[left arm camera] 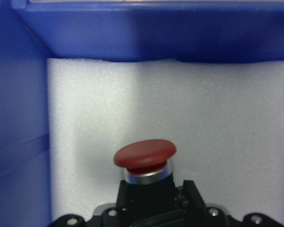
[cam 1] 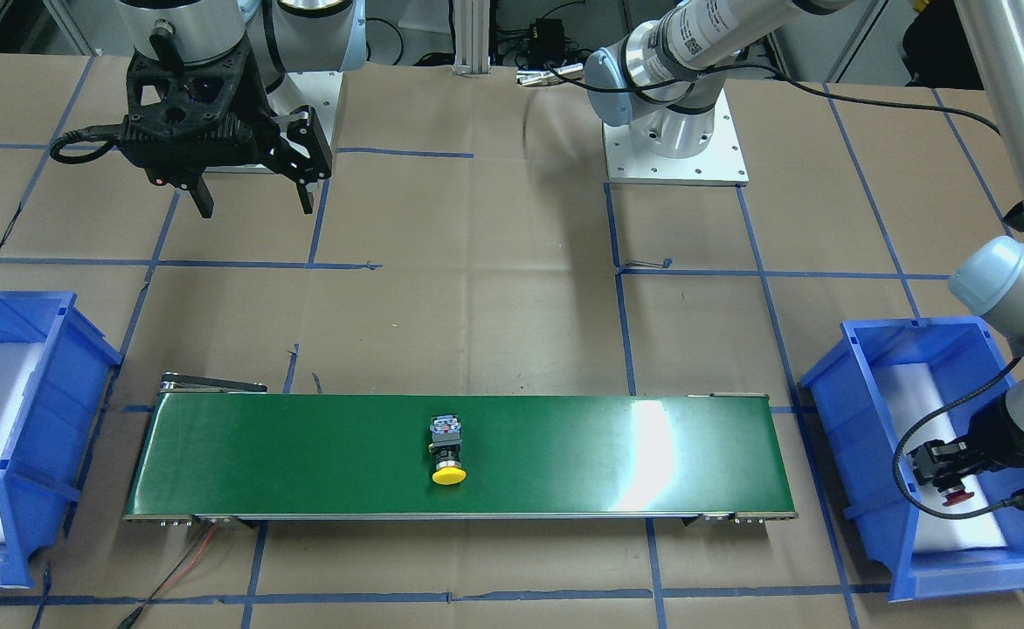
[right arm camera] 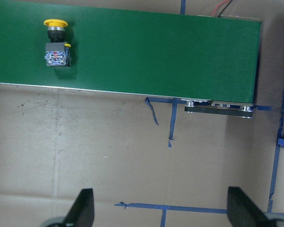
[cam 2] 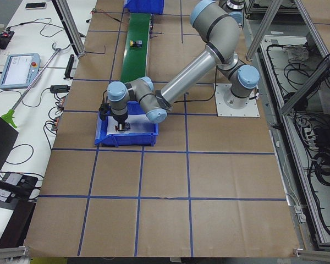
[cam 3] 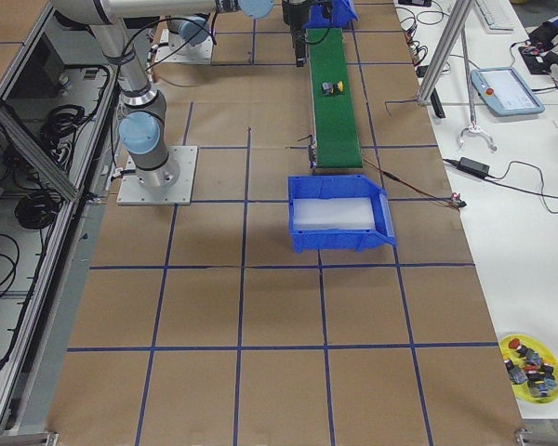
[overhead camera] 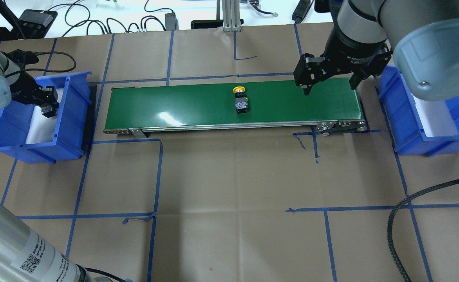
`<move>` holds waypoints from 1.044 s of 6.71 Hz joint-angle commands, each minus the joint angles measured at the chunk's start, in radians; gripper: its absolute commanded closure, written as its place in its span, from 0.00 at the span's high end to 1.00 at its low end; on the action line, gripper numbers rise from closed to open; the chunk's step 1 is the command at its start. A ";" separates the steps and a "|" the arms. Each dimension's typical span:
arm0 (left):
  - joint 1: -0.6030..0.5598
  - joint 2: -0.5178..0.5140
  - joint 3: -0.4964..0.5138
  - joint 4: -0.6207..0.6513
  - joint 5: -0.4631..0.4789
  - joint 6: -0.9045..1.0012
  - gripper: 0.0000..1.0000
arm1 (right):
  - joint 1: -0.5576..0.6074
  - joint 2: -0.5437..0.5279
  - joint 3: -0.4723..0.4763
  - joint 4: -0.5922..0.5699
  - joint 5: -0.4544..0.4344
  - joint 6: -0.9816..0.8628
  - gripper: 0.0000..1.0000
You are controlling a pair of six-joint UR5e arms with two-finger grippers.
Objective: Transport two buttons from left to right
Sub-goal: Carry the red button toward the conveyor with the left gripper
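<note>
A yellow button lies on its side near the middle of the green conveyor belt. The red button is low inside the left blue bin, over white foam. My left gripper is shut on its body, and the red cap sticks out past the fingertips. My right gripper hangs open and empty above the belt's right end.
The right blue bin with a white foam liner stands past the belt's right end. A black cable loops over the near right table. A yellow dish with several spare buttons sits on a side bench.
</note>
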 commanded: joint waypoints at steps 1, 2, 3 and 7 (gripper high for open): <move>0.004 0.085 0.033 -0.140 -0.001 0.009 0.00 | -0.001 0.002 0.000 -0.001 -0.002 0.000 1.00; 0.002 0.144 0.071 -0.248 0.003 0.009 0.00 | -0.001 0.002 0.000 -0.001 -0.002 0.000 1.00; 0.002 0.190 0.128 -0.389 0.005 0.009 0.00 | 0.000 0.001 0.003 -0.001 -0.002 0.001 1.00; -0.120 0.207 0.185 -0.510 0.009 -0.012 0.00 | 0.000 0.011 0.021 -0.018 0.008 0.012 1.00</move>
